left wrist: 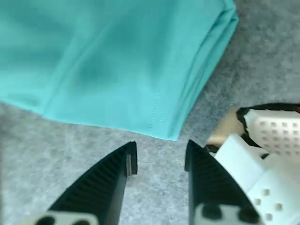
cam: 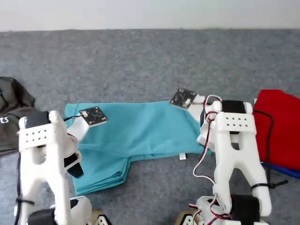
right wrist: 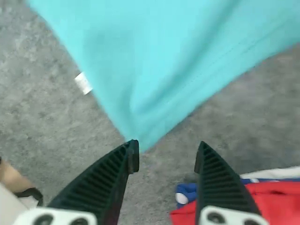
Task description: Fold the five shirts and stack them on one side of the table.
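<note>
The flat teal fabric shirt [cam: 140, 129] lies on the grey felt table [cam: 140, 61]; left gripper [left wrist: 159, 157] and right gripper [right wrist: 166, 157] both have fingers apart, empty, just beside its edges

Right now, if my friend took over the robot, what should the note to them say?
Left gripper: open, empty, over the table by the teal shirt's near edge.
Right gripper: open, empty, at the teal shirt's end nearest the red shirt.
Done: red shirt lies on a blue shirt beside the right arm; teal shirt looks partly folded, mid-table.
To do: finish folding the teal shirt and stack it, then fold the crumpled dark shirt beside the left arm.
</note>
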Motion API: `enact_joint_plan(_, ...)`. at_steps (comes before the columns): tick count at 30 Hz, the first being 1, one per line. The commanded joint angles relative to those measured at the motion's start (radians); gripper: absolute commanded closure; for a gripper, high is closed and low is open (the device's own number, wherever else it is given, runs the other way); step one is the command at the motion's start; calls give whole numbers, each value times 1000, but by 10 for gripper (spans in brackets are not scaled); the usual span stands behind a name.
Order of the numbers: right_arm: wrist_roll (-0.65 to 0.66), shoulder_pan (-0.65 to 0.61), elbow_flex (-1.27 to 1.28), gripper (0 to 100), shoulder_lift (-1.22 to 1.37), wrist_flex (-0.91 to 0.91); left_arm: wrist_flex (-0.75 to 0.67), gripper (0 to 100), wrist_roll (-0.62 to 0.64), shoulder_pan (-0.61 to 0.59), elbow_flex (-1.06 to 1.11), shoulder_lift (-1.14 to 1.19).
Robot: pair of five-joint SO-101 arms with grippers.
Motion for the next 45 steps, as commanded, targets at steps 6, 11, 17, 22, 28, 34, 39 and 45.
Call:
enact_joint_plan(6, -307, -12, -95, 841, 18, -283, -230, 836, 413, 5, -140, -87)
enact_joint_plan(11, -390, -24, -97, 980, 174, -452, -434, 992, 580, 95, -96, -28)
enact_joint_plan(17, -451, -25, -241, 990, 398, -538, -591, 987, 707, 149, -114, 173)
enact_joint_plan(22, -453, -21, -428, 990, 584, -533, -669, 987, 729, 118, -157, 373)
enact_joint_plan(28, -453, -70, -568, 990, 720, -527, -663, 987, 729, 115, -240, 508)
enact_joint_plan(34, -451, -56, -663, 990, 858, -433, -664, 987, 727, 115, -257, 568)
enact_joint_plan(39, -451, 30, -779, 990, 940, -381, -674, 987, 723, 80, -263, 603)
enact_joint_plan(45, -451, 68, -924, 990, 955, -282, -684, 987, 723, 40, -263, 600)
